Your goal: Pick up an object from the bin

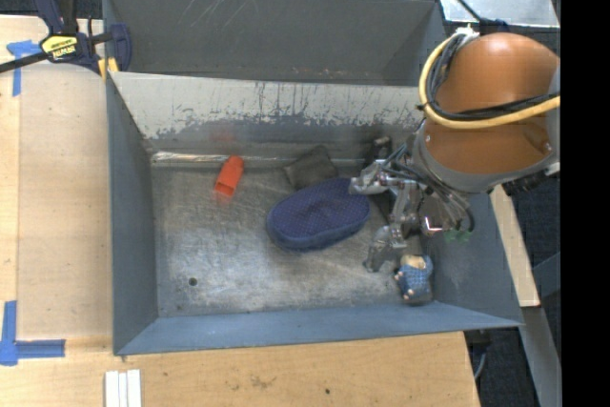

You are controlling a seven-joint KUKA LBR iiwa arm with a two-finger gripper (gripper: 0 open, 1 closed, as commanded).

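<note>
My gripper (373, 219) hangs low at the bin's right side, under the arm's orange dome. Its two metal fingers (379, 253) stand spread and open, with nothing between them. Just left of them lies a dark blue oval mesh thing (316, 213), its right end close to the fingertips. Whether they touch it I cannot tell. A small blue and white thing (415, 277) lies by the bin's front right corner, right beside the lower finger.
A dark grey block (309, 169) rests behind the blue oval near the back wall. A small orange piece (229, 175) lies further left along that wall. The arm covers the bin's right wall.
</note>
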